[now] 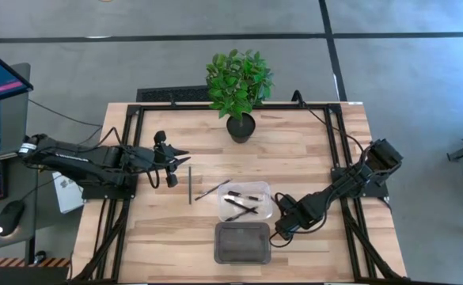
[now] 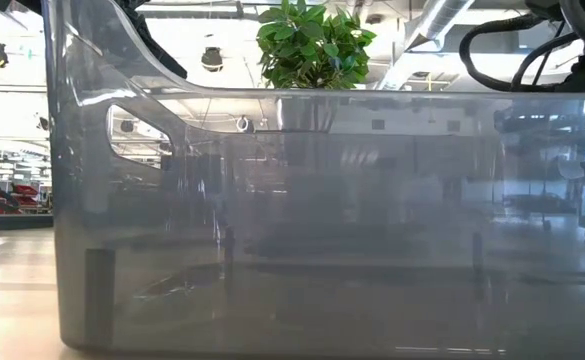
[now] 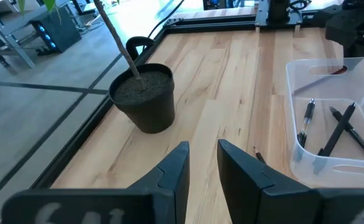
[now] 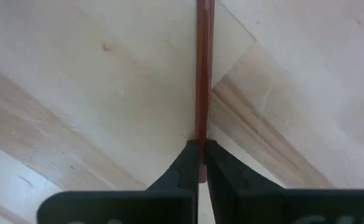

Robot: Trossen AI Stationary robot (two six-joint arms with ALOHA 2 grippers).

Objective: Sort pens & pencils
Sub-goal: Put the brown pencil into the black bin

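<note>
Right gripper [image 4: 199, 163] jaws pinch a reddish pencil [image 4: 201, 74], long axis running straight ahead toward frame top.

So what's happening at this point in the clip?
The right gripper, low over the table by the clear tray, is pinched on a reddish pencil. Several pens already lie in that tray; the grey tray looks empty. Two sticks lie on the wood. The left gripper waits, slightly open, near the potted plant.
</note>
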